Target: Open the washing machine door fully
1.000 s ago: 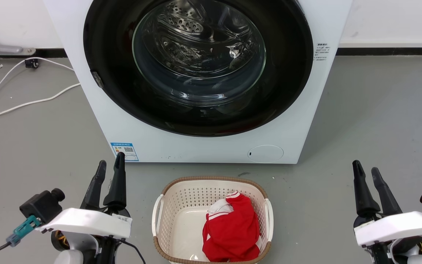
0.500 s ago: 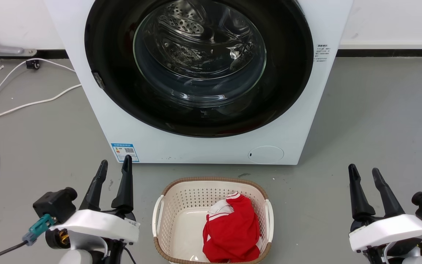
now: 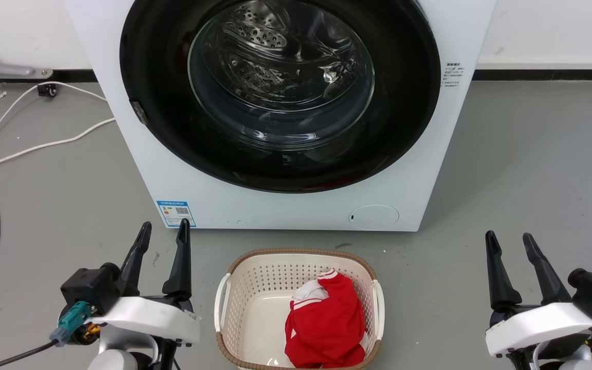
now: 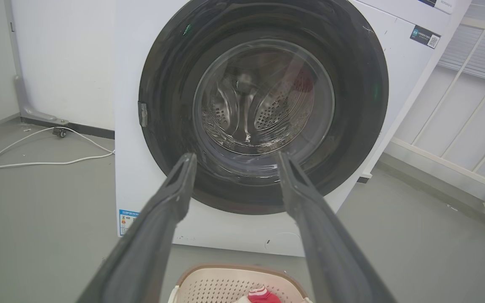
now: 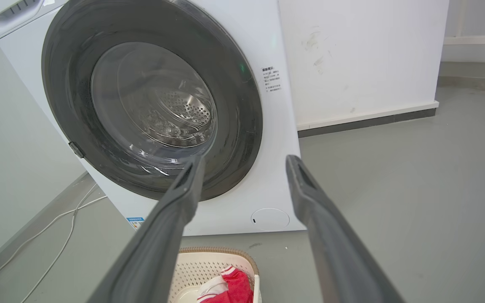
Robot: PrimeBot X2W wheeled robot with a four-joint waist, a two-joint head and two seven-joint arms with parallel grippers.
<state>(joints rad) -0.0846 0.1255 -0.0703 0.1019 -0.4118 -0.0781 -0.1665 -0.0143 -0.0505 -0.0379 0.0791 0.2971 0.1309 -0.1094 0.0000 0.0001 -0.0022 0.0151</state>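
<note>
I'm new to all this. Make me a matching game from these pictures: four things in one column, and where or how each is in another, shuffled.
Things:
1. door
2. basket
3. red cloth
4. left pincer

Place or state:
A. lying in the basket
B. shut
C. open, holding nothing
D. on the floor, in front of the washer

Pairs: 1-B, 2-D, 3-A, 4-C.
</note>
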